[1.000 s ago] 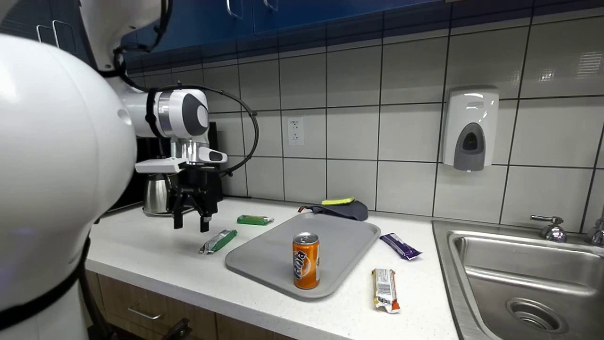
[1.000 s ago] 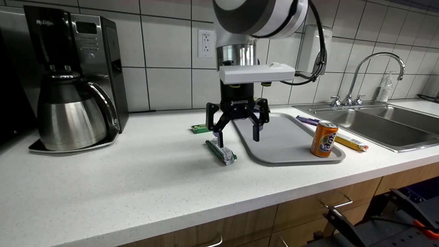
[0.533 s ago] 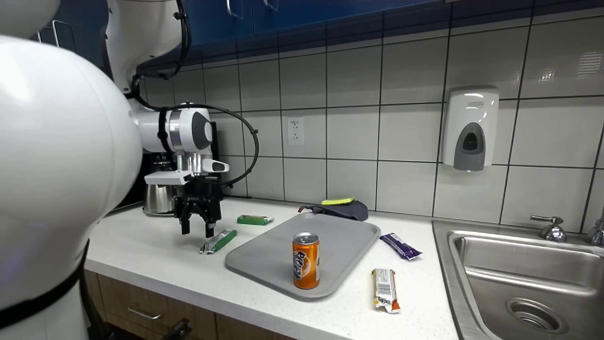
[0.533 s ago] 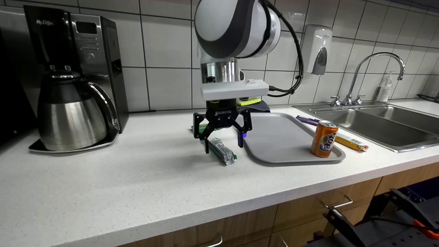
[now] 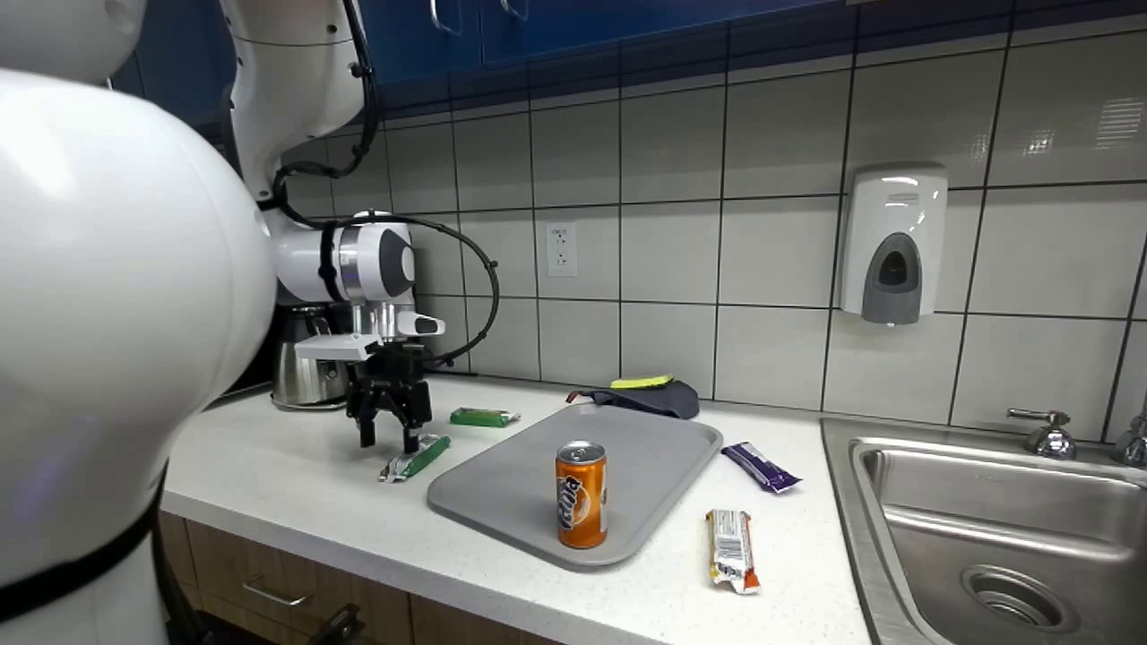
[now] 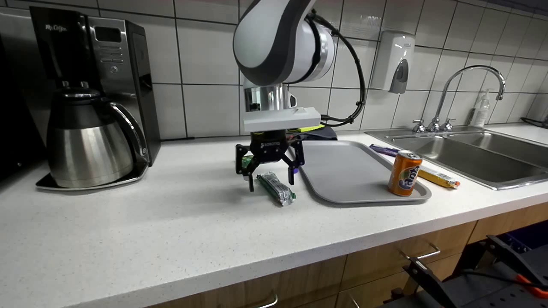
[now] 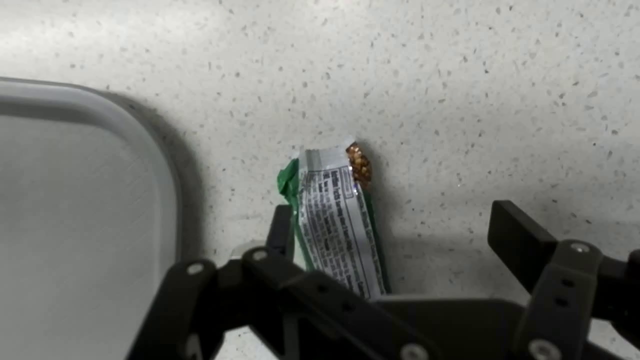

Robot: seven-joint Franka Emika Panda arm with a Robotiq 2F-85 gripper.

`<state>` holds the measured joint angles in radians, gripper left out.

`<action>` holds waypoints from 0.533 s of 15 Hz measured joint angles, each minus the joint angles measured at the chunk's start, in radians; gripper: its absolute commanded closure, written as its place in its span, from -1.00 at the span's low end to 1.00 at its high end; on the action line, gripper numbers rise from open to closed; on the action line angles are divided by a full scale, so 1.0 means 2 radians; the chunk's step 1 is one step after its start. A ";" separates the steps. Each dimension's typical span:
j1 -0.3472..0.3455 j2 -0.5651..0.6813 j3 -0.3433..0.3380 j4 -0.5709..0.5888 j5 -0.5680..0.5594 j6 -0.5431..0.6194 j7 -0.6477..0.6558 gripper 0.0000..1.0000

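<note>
See the white table [image 6: 150, 239] filling much of the lower half of the frame in an exterior view. On it, right of center, find the gray tray [image 6: 342, 171], also cut off by the left edge of the wrist view. Next, near the center in an exterior view, find the hand [image 6: 271, 181], low over the table, with fingers [image 7: 282, 227] spread wide in the wrist view and gripping nothing. At lower center in an exterior view, spot the orange can [image 5: 581, 497], upright on the tray near a rounded corner. Then find the green bar [image 7: 335, 220] mid-frame in the wrist view, on the table beside the tray, showing between the fingers, nearer the one at frame left. Cannot tell whether touching. Judge the lining-up of hand with bar as nearly done, and any grip or lift as not yet done. Last, note off the tray in an exterior view: a farther green bar [image 5: 484, 417] left of center, a purple bar [image 5: 760, 468] right of center, a white-and-orange bar [image 5: 732, 549] at lower right.
</note>
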<state>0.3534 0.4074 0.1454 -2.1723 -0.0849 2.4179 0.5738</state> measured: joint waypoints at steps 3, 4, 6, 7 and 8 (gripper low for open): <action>0.000 0.001 -0.007 0.004 -0.006 0.000 -0.017 -1.00; 0.000 0.001 -0.009 0.004 -0.008 0.000 -0.027 -1.00; -0.001 0.001 -0.013 0.004 -0.012 0.000 -0.056 -1.00; -0.002 0.002 -0.014 0.004 -0.013 -0.001 -0.074 -1.00; -0.004 0.002 -0.014 0.004 -0.015 -0.001 -0.090 -1.00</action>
<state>0.3461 0.4108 0.1164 -2.1639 -0.1154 2.4165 0.3942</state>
